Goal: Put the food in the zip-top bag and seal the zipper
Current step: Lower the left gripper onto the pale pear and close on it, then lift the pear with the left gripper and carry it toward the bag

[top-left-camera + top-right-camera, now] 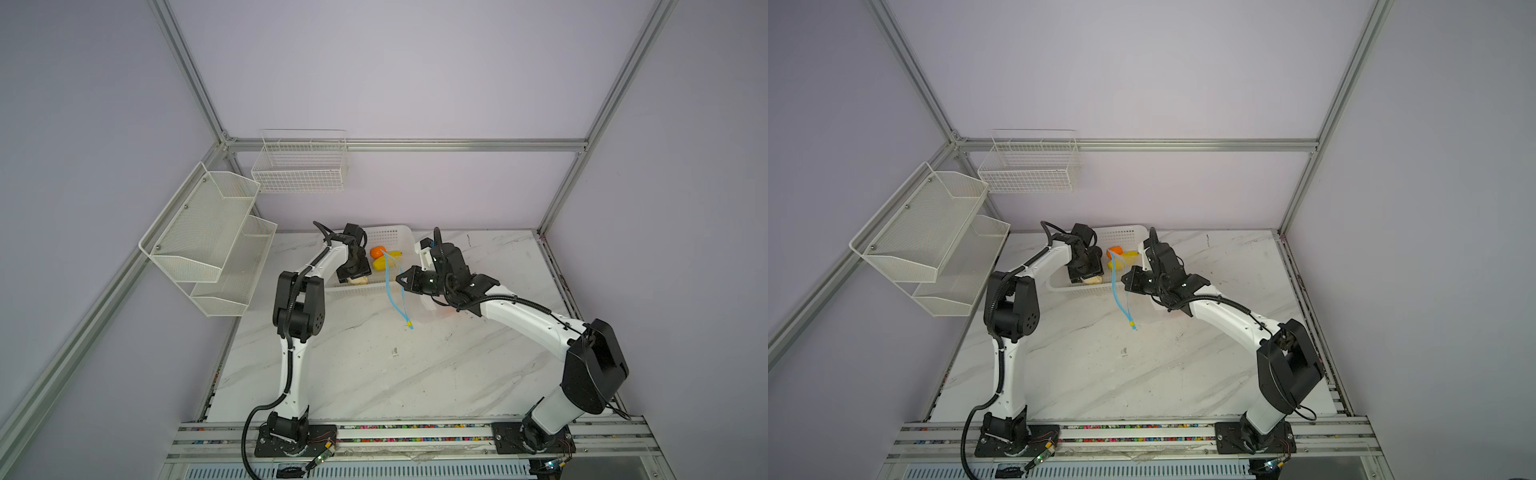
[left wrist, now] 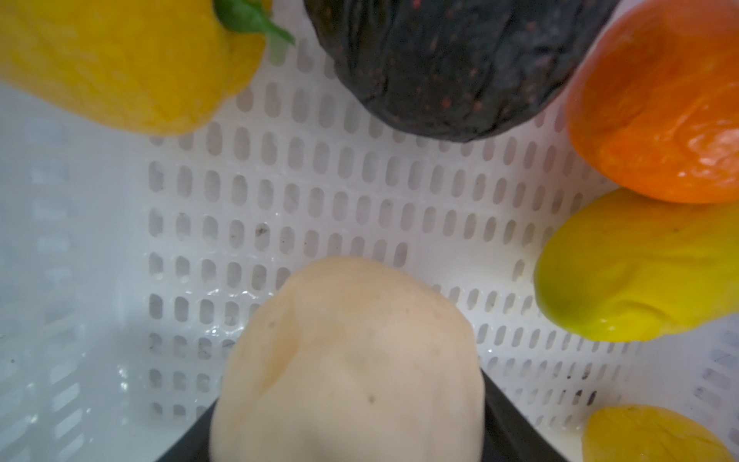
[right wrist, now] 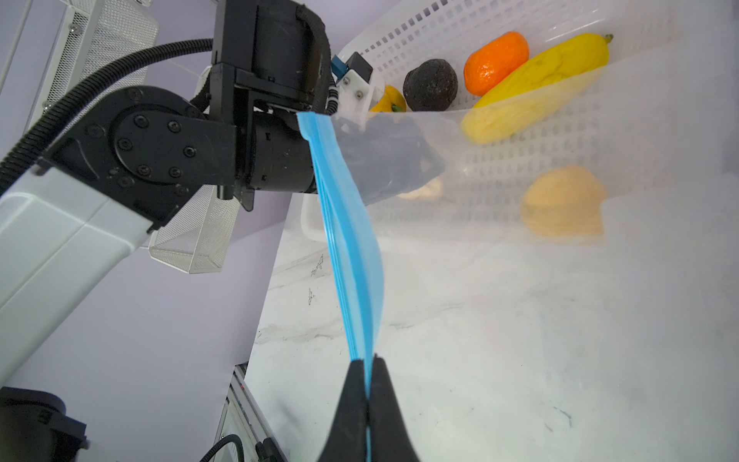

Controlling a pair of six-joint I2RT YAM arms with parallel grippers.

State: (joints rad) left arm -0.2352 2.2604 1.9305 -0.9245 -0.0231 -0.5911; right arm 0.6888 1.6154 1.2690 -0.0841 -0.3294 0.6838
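- White marble-patterned table (image 1: pixel 374 374) inside lilac walls (image 1: pixel 415 83); wire shelves (image 1: pixel 208 232) hang at left.
- Right tool (image 3: pixel 368 362) pinches the bag's (image 3: pixel 560 300) blue zipper (image 3: pixel 348 240) beside the white basket (image 1: pixel 390 235).
- Left tool (image 1: pixel 358 277) flanks cream food (image 2: pixel 352 360) in that basket; grip unclear.

The zip-top bag (image 3: pixel 520 300) is clear smooth plastic, the perforated basket (image 2: pixel 320 200) glossy white plastic, the tabletop (image 1: pixel 374 374) marble-patterned.
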